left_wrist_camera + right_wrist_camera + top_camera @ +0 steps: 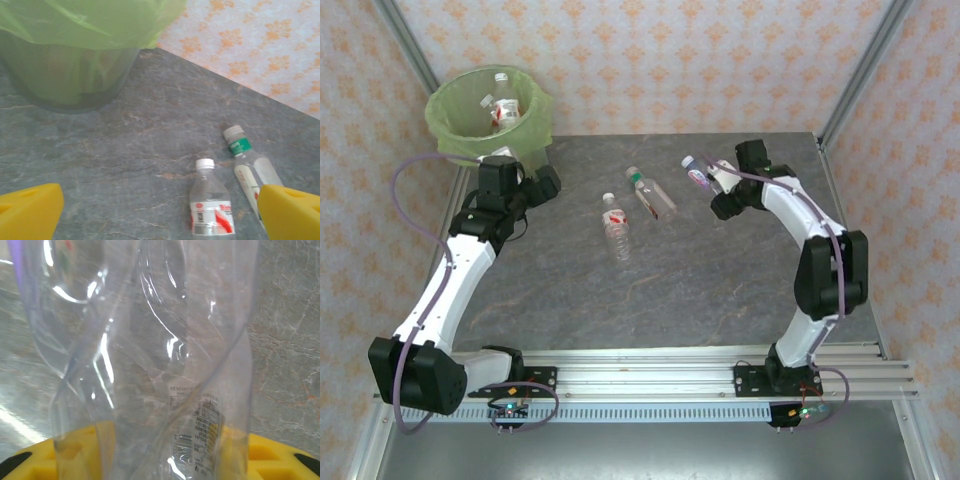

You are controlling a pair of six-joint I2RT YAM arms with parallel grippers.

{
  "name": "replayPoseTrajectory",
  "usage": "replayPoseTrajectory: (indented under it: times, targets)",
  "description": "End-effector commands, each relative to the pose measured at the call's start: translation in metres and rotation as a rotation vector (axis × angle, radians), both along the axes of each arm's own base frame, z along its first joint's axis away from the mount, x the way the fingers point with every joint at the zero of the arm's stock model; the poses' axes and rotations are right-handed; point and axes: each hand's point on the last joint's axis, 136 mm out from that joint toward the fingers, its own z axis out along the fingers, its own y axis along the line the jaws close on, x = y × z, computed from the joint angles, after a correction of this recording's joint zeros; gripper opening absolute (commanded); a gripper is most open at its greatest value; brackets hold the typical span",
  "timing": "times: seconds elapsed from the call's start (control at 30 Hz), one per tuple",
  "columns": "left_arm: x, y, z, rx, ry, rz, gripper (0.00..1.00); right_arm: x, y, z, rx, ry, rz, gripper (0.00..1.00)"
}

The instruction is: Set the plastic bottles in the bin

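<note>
**Right jaws clamped on a clear bottle, left jaws wide apart beside the bin**

The right jaws are closed on a clear purple-labelled bottle [700, 172] at the far right of the table [720, 290]. In the right wrist view this bottle's see-through body [150, 365] stands directly in front of the camera, its small printed label low down. It sits between the yellow fingers [280, 455], which press in on it from both sides. From above, the bottle points its cap away to the far left of the right arm's wrist. Whether its body touches the table I cannot tell.

The left jaws stand fully apart and hold nothing. In the left wrist view the two yellow fingertips [30, 210] sit at the lower corners, with bare table between them. From above, the left arm's wrist is just in front of the bin [460, 135], at the far left corner of the table.

The bin is lined with a light-green bag, and at least two bottles in the bin [502, 108] show red-and-white labels.

Two more bottles lie on their sides in the middle of the table, between the two arms. The white-capped bottle [617, 228] has a red-and-white label and lies nearer the arm bases. The green-banded bottle [651, 195] lies just beyond it to the right, close beside it but apart. Both also show in the left wrist view, the white-capped one [211, 200] left of the green-banded one [250, 170]
</note>
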Motion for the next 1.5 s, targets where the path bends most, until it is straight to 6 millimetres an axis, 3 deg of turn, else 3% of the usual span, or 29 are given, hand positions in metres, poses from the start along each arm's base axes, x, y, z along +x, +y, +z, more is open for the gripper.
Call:
replayPoseTrajectory:
  times: [0.0, 0.2, 0.4, 0.6, 0.9, 1.1, 1.3, 1.37, 1.47]
  targets:
    - [0.009, -0.020, 0.007, -0.048, -0.053, -0.105, 1.00, -0.009, 0.029, 0.018, 0.185, -0.021, -0.022, 0.40]
    - [0.013, -0.039, 0.017, -0.104, -0.114, -0.184, 1.00, -0.018, 0.068, 0.033, 0.428, -0.024, -0.028, 0.38]
    - [0.014, -0.070, 0.024, -0.134, -0.151, -0.305, 1.00, -0.009, 0.099, 0.051, 0.579, -0.066, -0.128, 0.39]
    - [0.014, -0.106, 0.028, -0.148, -0.138, -0.452, 1.00, -0.005, 0.117, 0.060, 0.684, -0.081, -0.248, 0.40]
    - [0.019, -0.159, 0.037, -0.230, -0.140, -0.613, 1.00, -0.005, 0.134, 0.077, 0.773, -0.106, -0.288, 0.39]
    - [0.027, -0.196, 0.036, -0.251, -0.139, -0.678, 1.00, -0.020, 0.167, 0.082, 0.893, -0.056, -0.195, 0.40]
    - [0.033, -0.230, 0.036, -0.270, -0.132, -0.760, 1.00, -0.026, 0.180, 0.087, 0.962, -0.016, -0.155, 0.39]
    - [0.038, -0.236, 0.033, -0.265, -0.117, -0.759, 1.00, -0.031, 0.186, 0.090, 0.970, -0.012, -0.119, 0.39]
    - [0.056, -0.229, 0.027, -0.251, -0.109, -0.667, 0.99, -0.037, 0.191, 0.096, 0.984, -0.015, -0.076, 0.39]
